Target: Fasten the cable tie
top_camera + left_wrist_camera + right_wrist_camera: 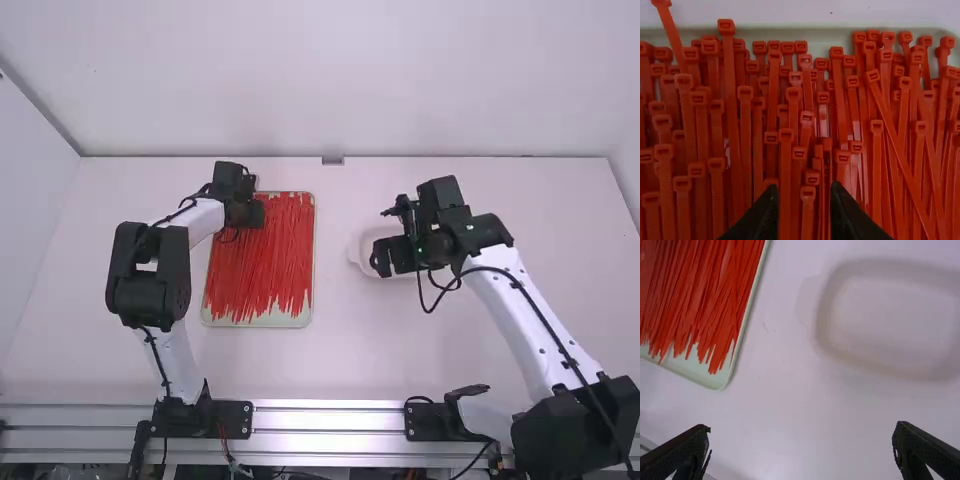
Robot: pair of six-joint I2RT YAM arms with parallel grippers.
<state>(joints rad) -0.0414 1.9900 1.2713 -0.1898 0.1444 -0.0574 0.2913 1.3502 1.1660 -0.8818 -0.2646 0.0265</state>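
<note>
My left gripper [801, 212] hung low over the far end of the tray [258, 320], on its left side as the high camera saw it, pointing down into the heap of red cable ties [790, 115]. My two fingers [762, 220] there stood a narrow way apart, not closed. Their black tips reached in among the ties, and a few strands with their square heads lay in the gap between them. I could not tell whether the pads pressed on any of those strands. The ties filled the pale tray in a thick layer, lying roughly lengthwise. Their heads crowded toward the far rim and their pointed tails toward the near one, with one or two slanting across the rest. All of them lay in the tray. My right gripper [802, 455] was well apart from that, to the right of the tray, held above the white table [790, 410] by a shallow white dish [360, 256], which it partly covered in the high view. Its fingers were spread wide and held nothing, with the table surface below the gap. The dish sat beside the tray with a strip of table between them, not touching it. From my right wrist I saw the tails of the ties fanned out just short of the tray's rounded near corner.
</note>
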